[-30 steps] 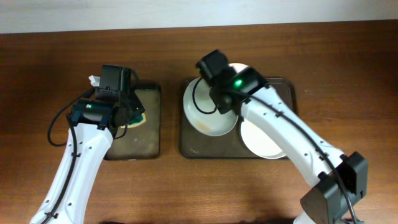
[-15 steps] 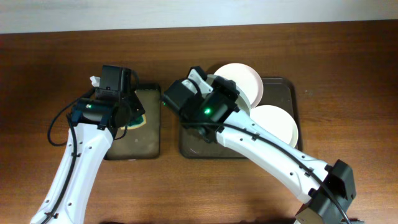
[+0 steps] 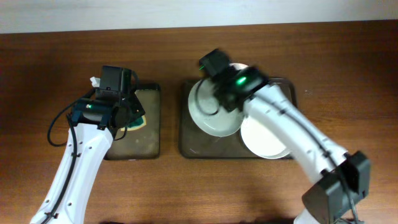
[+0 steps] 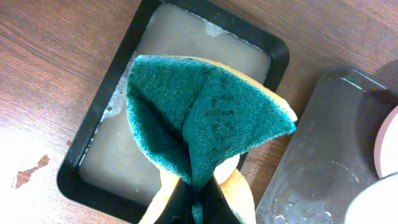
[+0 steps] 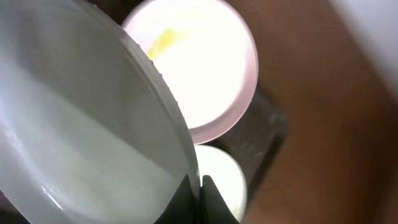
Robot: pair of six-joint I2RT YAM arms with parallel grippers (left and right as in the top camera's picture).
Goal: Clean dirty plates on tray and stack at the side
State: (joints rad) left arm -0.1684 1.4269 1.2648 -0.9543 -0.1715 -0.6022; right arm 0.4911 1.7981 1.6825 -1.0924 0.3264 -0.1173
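— Sponge (image 4: 205, 118): who has it?
— The left gripper (image 4: 196, 202). Its fingers are pressed together on a fold of the green face, which fans out, folded, above the black tray (image 3: 140, 142) of cloudy, soapy water.
— And the right gripper (image 5: 198, 198)?
— It pinches the rim of a white plate (image 3: 214, 109) over the 9 o'clock half of the brown tray (image 3: 198, 148).
— The others?
— Both are on that tray. The second plate (image 3: 264, 140) lies at 4 o'clock. The smeared plate (image 5: 199, 68) lies at 12 o'clock with a yellow streak (image 5: 163, 42), and in the overhead view the right arm mostly covers it.
— Does the pinched one touch the tray?
— I cannot tell.
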